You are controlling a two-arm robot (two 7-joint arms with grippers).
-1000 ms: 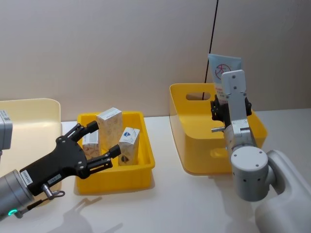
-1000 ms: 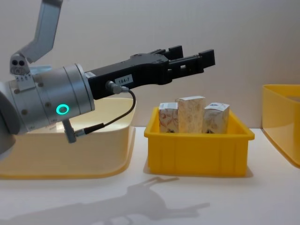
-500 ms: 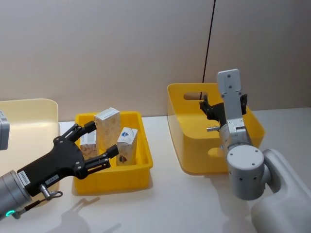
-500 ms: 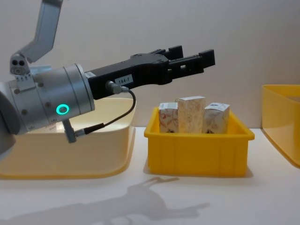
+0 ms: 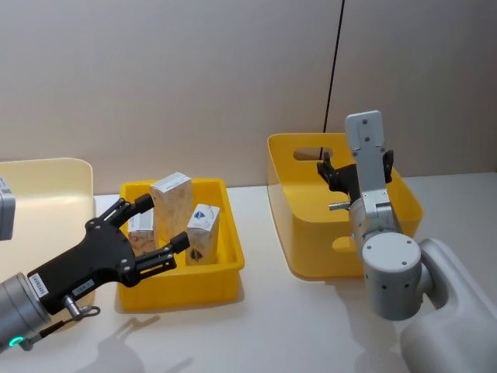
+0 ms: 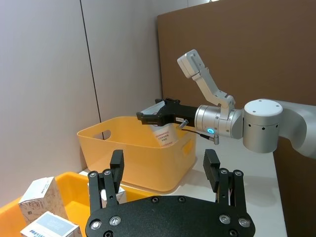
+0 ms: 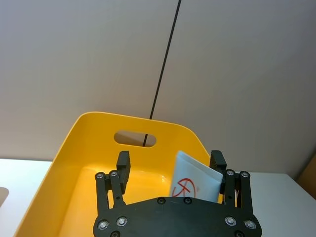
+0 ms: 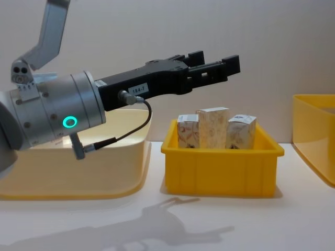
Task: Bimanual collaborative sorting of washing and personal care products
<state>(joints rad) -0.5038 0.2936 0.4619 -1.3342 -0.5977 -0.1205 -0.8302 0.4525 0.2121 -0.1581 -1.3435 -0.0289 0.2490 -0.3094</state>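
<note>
Tube: a light blue and white tube (image 7: 192, 180) with a red round logo stands tilted inside the deep yellow bin (image 5: 295, 143). Its base is hidden.
Cartons: three small white cartons (image 8: 212, 127) stand upright, close together, in the shallow yellow bin (image 8: 220, 175). The middle one is tallest.
Right gripper: the right gripper (image 7: 170, 159) hangs over the inside of the deep bin with its jaws spread wide and gripping nothing. In the right wrist view the tube's top shows between them, nearer one jaw. Whether it touches that jaw cannot be told.
Right arm: a large grey joint sits low at the right of the head view. From there the forearm runs forward to the bin's near wall. In the left wrist view the gripper lies roughly level above the rim.
Left gripper: the left gripper (image 8: 217, 61) hovers over the shallow bin with its jaws open and empty. In the chest view it is clearly above the carton tops.
Left arm: it reaches forward from the robot's left, nearly level, its black wrist leading to a grey cylinder with a green ring light (image 8: 69, 122).
Bins: the shallow bin sits between the deep bin on the right and a cream tub (image 5: 46, 167) on the left, each apart from the next.
Tabletop: all three containers rest on the pale tabletop (image 5: 264, 326).
</note>
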